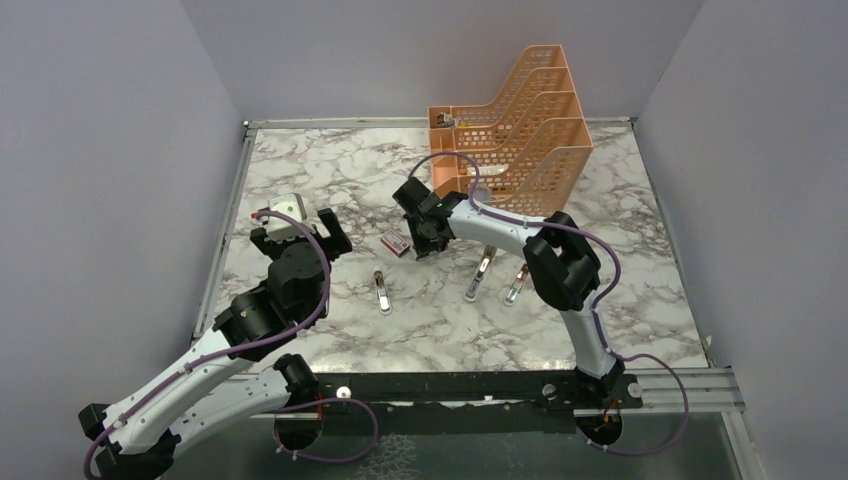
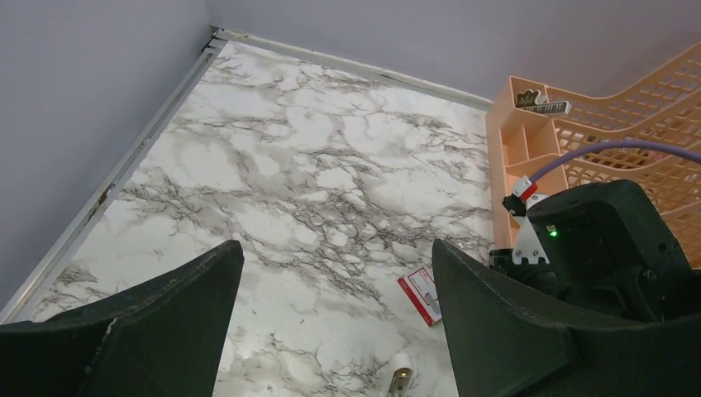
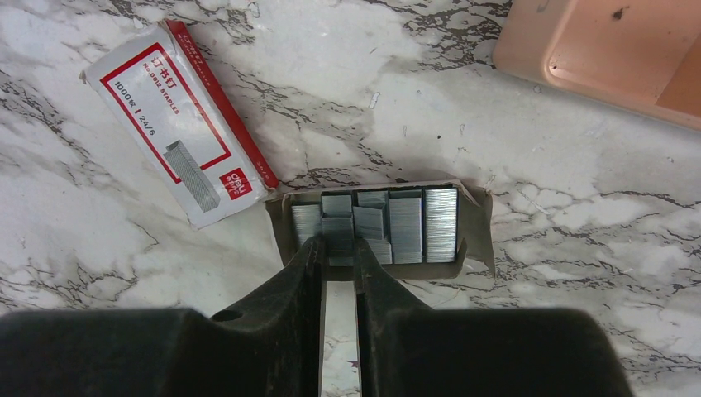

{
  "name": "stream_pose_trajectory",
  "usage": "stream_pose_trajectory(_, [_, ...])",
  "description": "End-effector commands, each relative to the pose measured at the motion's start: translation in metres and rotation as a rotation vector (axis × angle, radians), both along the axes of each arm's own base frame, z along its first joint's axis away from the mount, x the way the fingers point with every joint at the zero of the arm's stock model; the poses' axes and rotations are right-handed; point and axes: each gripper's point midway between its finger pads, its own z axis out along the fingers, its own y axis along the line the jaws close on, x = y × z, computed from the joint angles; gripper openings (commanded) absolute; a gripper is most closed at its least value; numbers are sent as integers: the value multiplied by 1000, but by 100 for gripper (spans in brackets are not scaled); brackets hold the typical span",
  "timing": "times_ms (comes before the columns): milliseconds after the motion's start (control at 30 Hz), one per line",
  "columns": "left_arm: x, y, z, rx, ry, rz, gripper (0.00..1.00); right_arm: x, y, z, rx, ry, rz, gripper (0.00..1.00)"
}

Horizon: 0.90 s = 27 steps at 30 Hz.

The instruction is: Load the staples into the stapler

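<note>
Right claw (image 3: pixel 339 248) is down in the grey tray (image 3: pixel 475 236), fingers drawn close and pinching one staple strip (image 3: pixel 337 225). The red staple box (image 3: pixel 178 124) lies just off its left fingertip. The danger is that the strips lie jumbled and overlapping, so a lift could drag a neighbour out, snap the thin strip, or tip the light tray. The left claw (image 2: pixel 335 248) hangs spread wide and empty over the tabletop (image 2: pixel 289 141). The fingertips hide the strip's near end, so how firm the grip is stays unclear. Three slim metal pieces (image 1: pixel 480 275) lie nearer the bases; I can't tell which one takes the staples.
</note>
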Motion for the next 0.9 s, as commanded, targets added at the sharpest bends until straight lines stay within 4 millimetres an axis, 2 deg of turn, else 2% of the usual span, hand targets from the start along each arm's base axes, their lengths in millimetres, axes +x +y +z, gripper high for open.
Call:
stream_pose_trajectory(0, [-1, 8, -1, 4, -6, 38, 85, 0, 6, 9, 11, -17, -10, 20])
stream_pose_trajectory(100, [-1, 8, -1, 6, -5, 38, 85, 0, 6, 13, 23, -24, -15, 20])
stream_pose_trajectory(300, [-1, 8, -1, 5, -5, 37, 85, 2, 9, 38, 79, -67, -16, 20])
stream_pose_trajectory(433, [-1, 7, -1, 3, -5, 32, 85, -4, 6, 47, 91, -60, -9, 20])
stream_pose_trajectory(600, [-2, 7, -1, -3, -6, 25, 85, -29, -4, 38, 77, -5, -4, 20])
stream_pose_trajectory(867, [-3, 5, -1, -22, -9, 8, 85, -88, -18, 13, 26, 112, -5, 21])
